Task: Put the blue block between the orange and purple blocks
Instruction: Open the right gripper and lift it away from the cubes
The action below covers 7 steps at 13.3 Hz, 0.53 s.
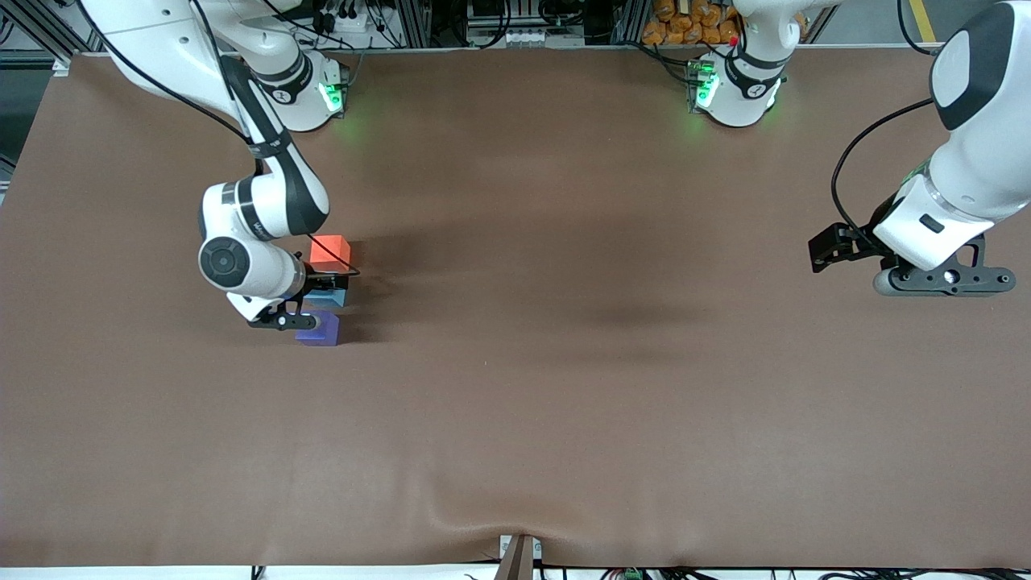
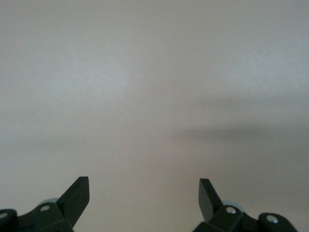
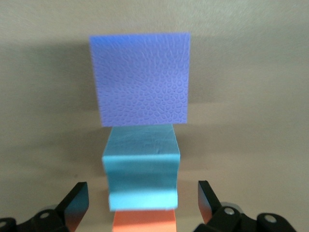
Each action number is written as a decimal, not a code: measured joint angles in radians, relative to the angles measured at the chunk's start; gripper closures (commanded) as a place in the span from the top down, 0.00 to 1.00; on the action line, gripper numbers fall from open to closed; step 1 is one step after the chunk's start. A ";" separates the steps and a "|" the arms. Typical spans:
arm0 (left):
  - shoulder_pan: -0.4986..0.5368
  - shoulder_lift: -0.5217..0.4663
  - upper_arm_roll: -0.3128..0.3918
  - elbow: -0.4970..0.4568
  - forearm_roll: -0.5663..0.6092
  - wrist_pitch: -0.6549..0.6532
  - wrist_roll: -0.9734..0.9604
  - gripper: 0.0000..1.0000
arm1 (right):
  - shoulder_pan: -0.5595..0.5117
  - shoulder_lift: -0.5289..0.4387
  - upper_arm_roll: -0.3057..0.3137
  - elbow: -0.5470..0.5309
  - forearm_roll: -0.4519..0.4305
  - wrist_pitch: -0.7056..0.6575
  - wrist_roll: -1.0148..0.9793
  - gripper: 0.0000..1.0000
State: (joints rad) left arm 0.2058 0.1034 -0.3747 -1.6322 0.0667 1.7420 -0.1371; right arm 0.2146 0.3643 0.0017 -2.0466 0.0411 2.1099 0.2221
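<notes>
The blue block [image 3: 141, 166] sits on the desk [image 1: 564, 403] between the orange block [image 1: 329, 251] and the purple block [image 1: 320, 330], touching or nearly touching the purple one in my right wrist view; whether it touches the orange one I can't tell.

My right end effector [image 3: 140, 203] hangs low over that row, fingers spread with a gap on either side of the blue block, pinching nothing. My worry is the exit: I judge that any sideways drift or tilt while lifting could catch a finger on the blue cube and knock the row apart, since the neighbours sit so tight.

The left end effector [image 2: 144, 199] waits, spread and empty, over bare desk at the left arm's end, well apart. Nothing else crowds the blocks.
</notes>
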 measured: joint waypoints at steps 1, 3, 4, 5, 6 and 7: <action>0.000 0.000 0.000 0.000 0.000 0.000 0.000 1.00 | 0.000 -0.003 0.000 0.059 0.000 -0.079 0.000 1.00; 0.000 0.000 0.000 0.002 0.000 0.001 0.000 1.00 | 0.000 -0.011 0.000 0.197 0.010 -0.242 0.001 1.00; 0.000 0.002 0.000 0.003 0.000 0.002 0.000 1.00 | -0.001 -0.015 0.000 0.277 0.021 -0.324 0.001 1.00; 0.000 0.004 0.000 0.003 0.000 0.004 0.000 1.00 | -0.003 -0.018 -0.001 0.361 0.030 -0.398 0.001 1.00; 0.000 0.006 0.000 0.003 0.000 0.005 0.000 1.00 | -0.011 -0.020 -0.001 0.450 0.033 -0.470 0.001 1.00; 0.000 0.007 0.000 0.004 0.000 0.006 0.000 1.00 | -0.025 -0.021 -0.002 0.529 0.034 -0.532 0.000 1.00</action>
State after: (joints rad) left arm 0.2058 0.1108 -0.3746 -1.6286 0.0667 1.7475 -0.1371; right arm 0.1892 0.3435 -0.0001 -1.5181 0.0748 1.5774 0.2223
